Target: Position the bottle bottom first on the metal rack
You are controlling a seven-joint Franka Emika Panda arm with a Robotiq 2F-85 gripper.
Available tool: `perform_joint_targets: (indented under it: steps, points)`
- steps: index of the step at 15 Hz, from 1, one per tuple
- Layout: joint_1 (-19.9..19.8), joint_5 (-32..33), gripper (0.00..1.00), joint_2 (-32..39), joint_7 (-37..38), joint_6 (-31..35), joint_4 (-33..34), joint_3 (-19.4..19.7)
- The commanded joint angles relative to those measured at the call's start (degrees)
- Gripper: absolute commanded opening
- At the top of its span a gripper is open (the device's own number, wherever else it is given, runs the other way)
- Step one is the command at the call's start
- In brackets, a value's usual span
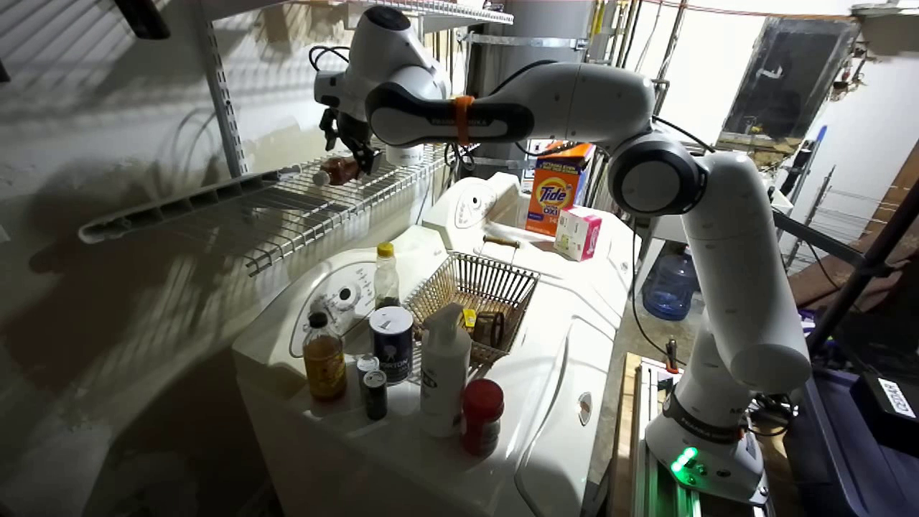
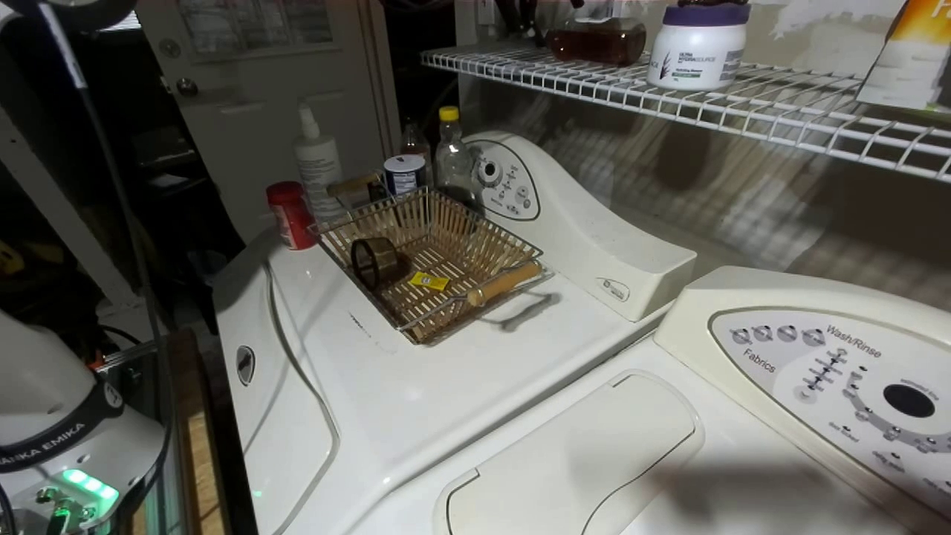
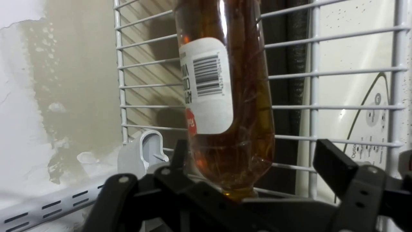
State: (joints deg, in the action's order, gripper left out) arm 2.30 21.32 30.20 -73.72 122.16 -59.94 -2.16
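Close by the released end effector [image 3: 252, 149], the apple cider vinegar bottle [image 3: 227, 96] apparently lies sideways on the wire rack [image 3: 314, 107]; transfer judged complete, bottom-down standing outstanding.

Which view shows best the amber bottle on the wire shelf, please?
The wrist view: the amber bottle is largest there, its barcode label clearly visible. In an exterior view, the bottle is small, but its pale cap shows. In an exterior view, its amber body shows, partly cut by the top edge.
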Motion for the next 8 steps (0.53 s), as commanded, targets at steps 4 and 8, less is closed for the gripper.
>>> perform_joint_targets:
  steps: [4,8]
  points:
    - [-0.4,-0.7,1.00,5.7,-4.2,-4.0,9.0,-0.4]
    - [-0.6,-0.9,1.00,7.6,-4.4,-3.3,11.5,-0.5]
